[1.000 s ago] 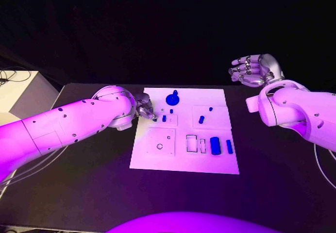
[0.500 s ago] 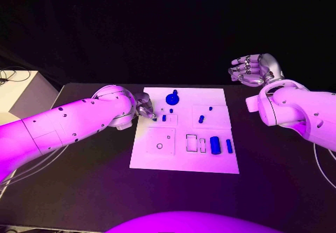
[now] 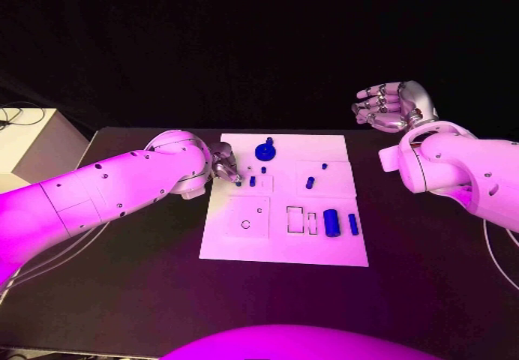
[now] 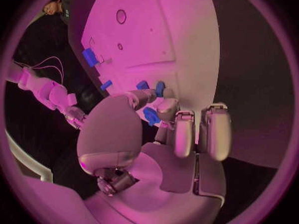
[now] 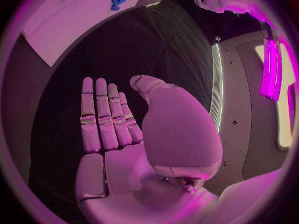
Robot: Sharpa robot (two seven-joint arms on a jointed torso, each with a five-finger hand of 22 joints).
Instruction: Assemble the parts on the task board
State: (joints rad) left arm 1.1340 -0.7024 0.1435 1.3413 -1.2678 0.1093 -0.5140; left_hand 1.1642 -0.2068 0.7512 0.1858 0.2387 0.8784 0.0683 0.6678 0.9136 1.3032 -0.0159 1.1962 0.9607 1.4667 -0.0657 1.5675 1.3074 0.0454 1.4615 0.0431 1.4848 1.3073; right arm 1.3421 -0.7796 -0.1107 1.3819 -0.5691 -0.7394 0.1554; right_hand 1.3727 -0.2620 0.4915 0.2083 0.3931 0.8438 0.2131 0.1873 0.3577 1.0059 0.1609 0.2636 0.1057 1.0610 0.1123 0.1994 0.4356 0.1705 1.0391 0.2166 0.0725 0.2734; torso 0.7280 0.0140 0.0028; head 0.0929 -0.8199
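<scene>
Parts (image 3: 331,223) are scattered across the task board (image 3: 283,253) at the middle of the black table (image 3: 130,300), and a small blue peg (image 3: 252,181) is seen just beside the left hand (image 3: 226,166), on the side away from that arm. The left hand is lowered at the board's left edge, toward the far side; in the left wrist view a small blue piece (image 4: 151,117) appears to be pinched at its fingertips (image 4: 163,106). The right hand (image 3: 391,106) is raised well apart from the board, fingers loosely curled, nothing held. The left hand is judged far nearer.
</scene>
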